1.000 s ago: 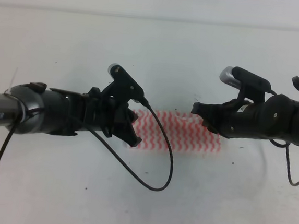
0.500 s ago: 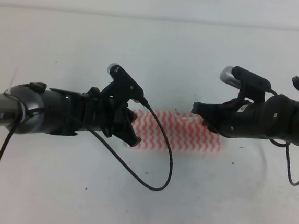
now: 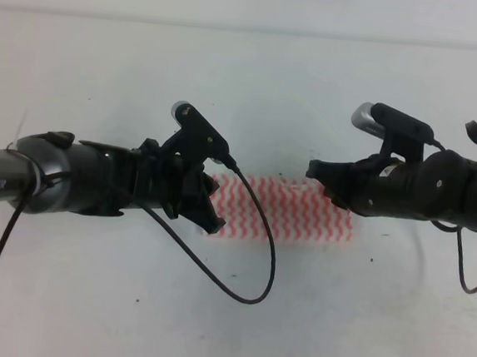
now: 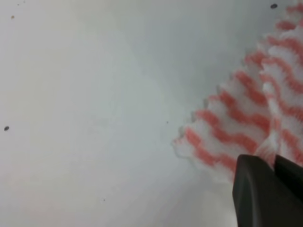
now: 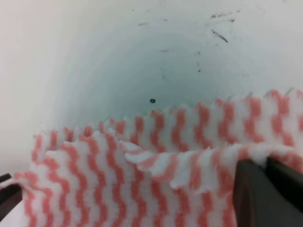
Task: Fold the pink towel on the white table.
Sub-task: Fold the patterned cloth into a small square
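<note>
**Towel pinched at both ends**

Pink towel (image 3: 290, 210) mid-bench (image 3: 86, 299), partly doubled. Left gripper (image 4: 274, 176) and right gripper (image 5: 266, 166): jaws closed on cloth edge. Thin, limp, light; likely to sag. Best held at corners.

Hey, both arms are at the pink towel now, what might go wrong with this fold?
1. The left claw pinches only the pink towel near its edge, so the cloth may slip out.
2. By the right claw a layer is already bunched and curled, so the fold may come out crooked.
3. The dangling cable could drag on the towel.
</note>
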